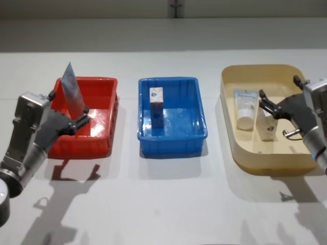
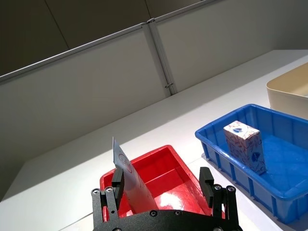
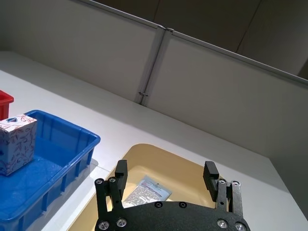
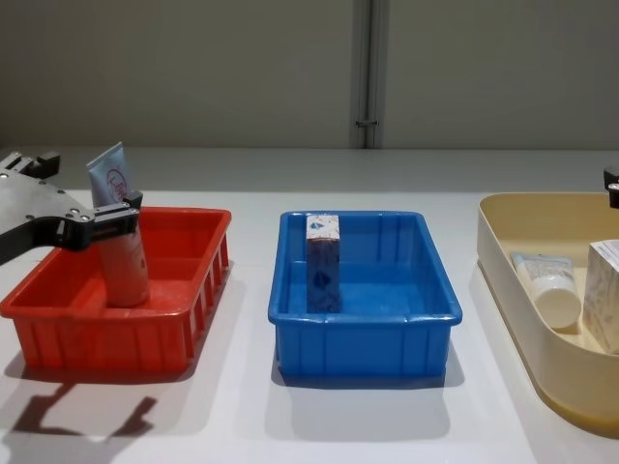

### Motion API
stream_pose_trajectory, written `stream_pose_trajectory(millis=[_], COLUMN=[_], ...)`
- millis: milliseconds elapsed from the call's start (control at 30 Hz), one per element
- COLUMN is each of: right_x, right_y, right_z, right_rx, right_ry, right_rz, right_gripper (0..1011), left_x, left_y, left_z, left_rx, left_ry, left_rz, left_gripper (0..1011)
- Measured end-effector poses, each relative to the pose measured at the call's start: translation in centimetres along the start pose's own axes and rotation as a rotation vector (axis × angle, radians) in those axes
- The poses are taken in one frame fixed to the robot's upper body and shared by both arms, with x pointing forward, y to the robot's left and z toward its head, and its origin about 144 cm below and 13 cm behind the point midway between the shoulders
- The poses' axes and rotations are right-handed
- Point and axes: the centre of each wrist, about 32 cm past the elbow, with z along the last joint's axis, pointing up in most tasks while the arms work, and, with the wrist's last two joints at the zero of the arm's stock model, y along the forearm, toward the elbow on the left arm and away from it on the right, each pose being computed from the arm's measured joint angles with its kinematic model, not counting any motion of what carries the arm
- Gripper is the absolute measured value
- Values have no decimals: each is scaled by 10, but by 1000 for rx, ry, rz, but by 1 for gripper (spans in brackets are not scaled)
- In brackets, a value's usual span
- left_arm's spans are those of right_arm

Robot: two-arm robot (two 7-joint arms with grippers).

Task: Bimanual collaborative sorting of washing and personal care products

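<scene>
While I watch the four feeds, this is what I read off them:

Left gripper: my left gripper (image 1: 84,116) sits over the red bin (image 1: 104,130). Neither finger (image 2: 118,181) touches the pale-blue squeeze tube (image 4: 121,246) there, and the jaws are apart.
Tube on the left: it stands nearly upright inside the red bin, crimped end up, its red circular logo facing the chest camera.
Blue bin: the blue bin (image 1: 196,109) in the middle holds one small carton (image 1: 156,106), upright, white top and blue lower part, just left of the bin's centre.
Right gripper: my right gripper (image 1: 266,104) hovers over the beige bin (image 1: 230,132), fingers (image 3: 210,175) spread, nothing between them.
Beige bin contents: a second squeeze tube (image 1: 245,108) lies flat with its white cap toward me; a second carton (image 4: 604,293) stands just to its right.
Surface: all three bins sit in a row on a white table (image 1: 163,204).
</scene>
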Motion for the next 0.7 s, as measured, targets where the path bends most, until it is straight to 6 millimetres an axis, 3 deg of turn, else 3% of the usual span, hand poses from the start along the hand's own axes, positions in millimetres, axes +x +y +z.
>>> stream_pose_trajectory(millis=[700], right_x=[13], right_y=[-5], right_z=[4], right_rx=[-32], right_ry=[-73], right_rz=[99], right_gripper=[1001], left_x=[0], left_y=[0], left_z=[0], left_rx=[0], left_ry=[0], left_rz=[0], left_gripper=[1001])
